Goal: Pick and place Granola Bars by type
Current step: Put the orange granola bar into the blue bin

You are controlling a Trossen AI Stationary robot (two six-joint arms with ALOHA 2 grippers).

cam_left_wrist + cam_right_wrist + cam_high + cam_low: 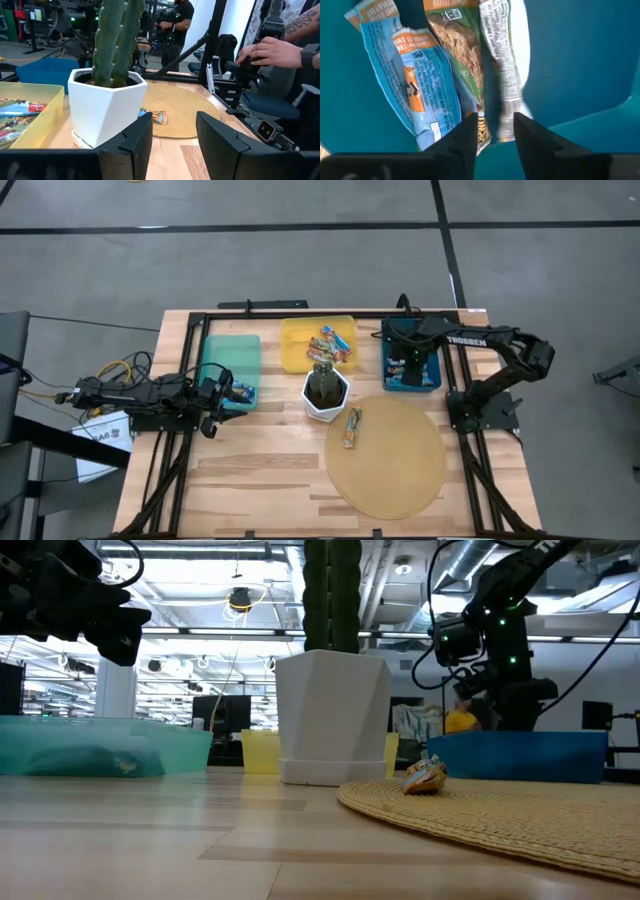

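Note:
Granola bars lie in several places. One bar (352,427) rests flat on the round woven mat (400,480), also seen in the left wrist view as bar (159,117). Several bars (333,345) sit in the yellow bin, and one bar (243,391) in the teal bin (228,355). My right gripper (496,131) points down into the blue bin (428,383), open, over a blue-and-orange bar (415,85) and a green-and-white bar (485,55) on the bin floor. My left gripper (174,145) hovers open beside the teal bin, clear of everything. My right gripper comes from above with its fingers (467,137) on either side of the crimped end (506,125) of the green-and-white bar, which lies on the blue bin's floor. Whether the fingers touch it I cannot tell.
A white pot with a cactus (325,392) stands mid-table between the yellow bin (292,358) and the mat. A dark frame rail (190,350) runs along the table's edges. Beyond the table's right side a person's hand (270,50) rests on equipment.

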